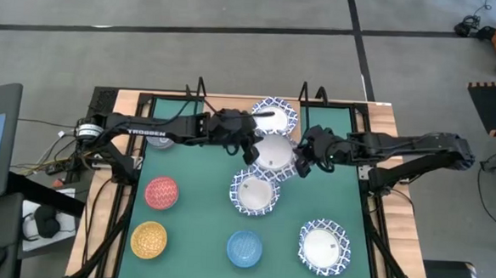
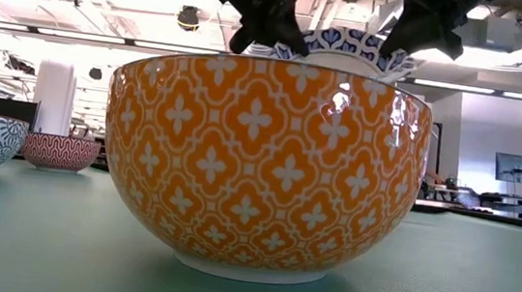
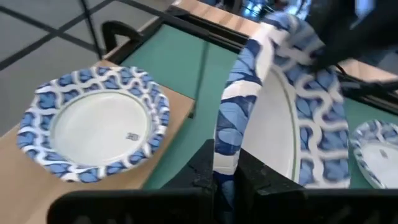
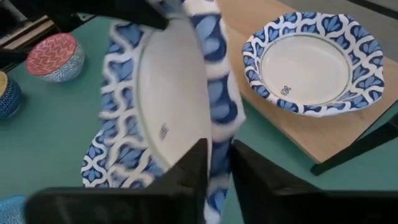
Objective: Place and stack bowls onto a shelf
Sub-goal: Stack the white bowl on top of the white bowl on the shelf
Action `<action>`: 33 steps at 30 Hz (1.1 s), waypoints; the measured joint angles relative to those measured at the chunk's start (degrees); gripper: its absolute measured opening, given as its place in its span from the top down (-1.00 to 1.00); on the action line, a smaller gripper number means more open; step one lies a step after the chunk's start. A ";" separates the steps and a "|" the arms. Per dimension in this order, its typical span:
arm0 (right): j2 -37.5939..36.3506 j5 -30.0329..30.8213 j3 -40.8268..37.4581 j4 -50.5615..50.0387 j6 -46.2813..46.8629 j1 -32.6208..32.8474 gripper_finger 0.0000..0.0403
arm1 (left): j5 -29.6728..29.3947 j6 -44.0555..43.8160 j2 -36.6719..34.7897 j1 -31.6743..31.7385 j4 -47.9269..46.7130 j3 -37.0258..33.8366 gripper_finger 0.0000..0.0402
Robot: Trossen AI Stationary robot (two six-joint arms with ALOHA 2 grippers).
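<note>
Both pincers met at one wide white bowl with blue lattice rim (image 1: 273, 151), held off the green mat (image 1: 192, 230) and roughly level, just short of the shelf (image 1: 310, 117) at the far side of the counter. Left pincer (image 3: 227, 180) was clenched on the near rim of that bowl, rim seated between its two fingers. Right pincer (image 4: 214, 165) straddled the opposite rim; its fingers sat on either side of the rim with a sliver of gap, so I judged it loosening its hold, though whether it had fully let go I could not tell. A second lattice bowl (image 1: 275, 115) already lay flat on the shelf board, directly beyond the held bowl and slightly to the right arm's side. Key relation: the target bowl lay ahead of the left pincer, nearer that arm's reach than the right's, and the held bowl's face was turned upward, so it would probably need little levelling before stacking. Another lattice bowl (image 1: 254, 193) sat on the mat beneath and just nearer than the lifted one
</note>
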 joint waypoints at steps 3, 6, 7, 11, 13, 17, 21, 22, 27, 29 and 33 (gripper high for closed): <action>-1.91 1.38 -0.02 -1.35 2.47 -0.80 0.26 | -0.42 -0.93 -0.02 2.52 0.19 0.00 0.96; -4.11 4.80 -0.02 -1.36 4.68 -1.87 0.13 | -2.15 -1.19 -0.04 5.26 1.28 -0.02 0.96; -4.88 5.91 -0.02 -1.36 4.79 -2.13 0.10 | -2.75 -1.34 -0.04 6.16 2.12 -0.02 0.96; -7.80 9.38 -0.02 -1.29 4.82 -2.43 0.07 | -4.37 -2.84 0.52 10.20 6.56 -0.02 0.96; -8.76 10.22 -0.02 -1.29 4.80 -2.69 0.08 | -4.89 -4.78 1.96 12.46 9.26 0.00 0.96; -10.13 10.27 -0.02 -1.94 4.58 -3.61 0.11 | -2.17 -9.69 6.84 16.12 14.14 -0.02 0.96; -10.42 10.28 -0.02 -2.86 4.69 -3.93 0.13 | 3.56 -14.71 11.09 18.08 15.37 -0.02 0.96; -10.37 10.24 -0.02 -3.11 4.98 -3.93 0.13 | 4.04 -15.58 11.85 18.26 15.25 -0.05 0.96; -9.67 10.24 -0.03 -4.72 5.41 -3.78 0.13 | 4.50 -16.65 13.35 18.46 15.20 -0.11 0.95; -8.94 10.29 -0.07 -5.53 5.41 -3.80 0.13 | 4.23 -15.98 13.35 18.44 15.20 -0.11 0.93; -8.21 10.24 -0.11 -7.14 4.68 -4.76 0.13 | 4.15 -15.05 13.35 18.47 15.00 -0.09 0.83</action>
